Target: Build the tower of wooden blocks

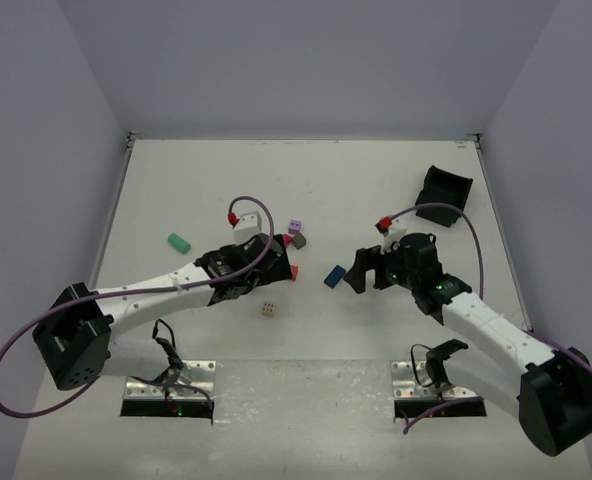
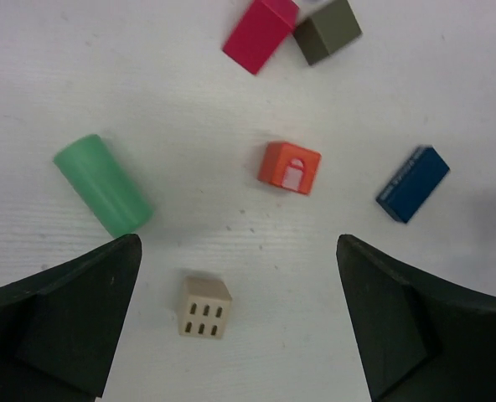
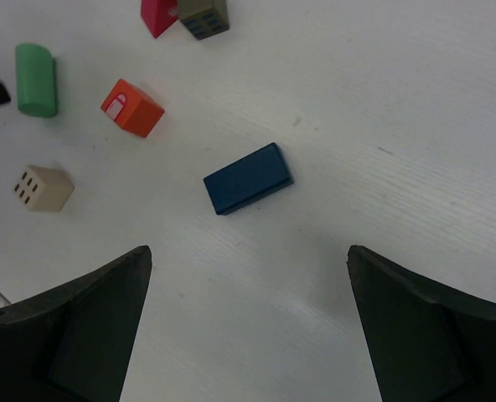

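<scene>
The wood blocks lie singly on the white table and no tower is in view. My left gripper (image 2: 238,251) hangs open above them, and nothing is between its fingers. A tan block (image 2: 204,307) with dark slots lies below it, nearer the left finger. Beyond are an orange-red block (image 2: 290,167), a green cylinder (image 2: 103,184) on its side, a blue block (image 2: 412,183), a magenta block (image 2: 260,33) and an olive block (image 2: 327,30). My right gripper (image 3: 248,255) is open and empty, with the blue block (image 3: 248,177) just ahead of it. From above, a purple block (image 1: 295,227) sits behind the olive one.
A black plastic bin (image 1: 445,186) stands at the back right of the table. Grey walls close the table in on the left, the right and the far side. Purple cables loop over both arms.
</scene>
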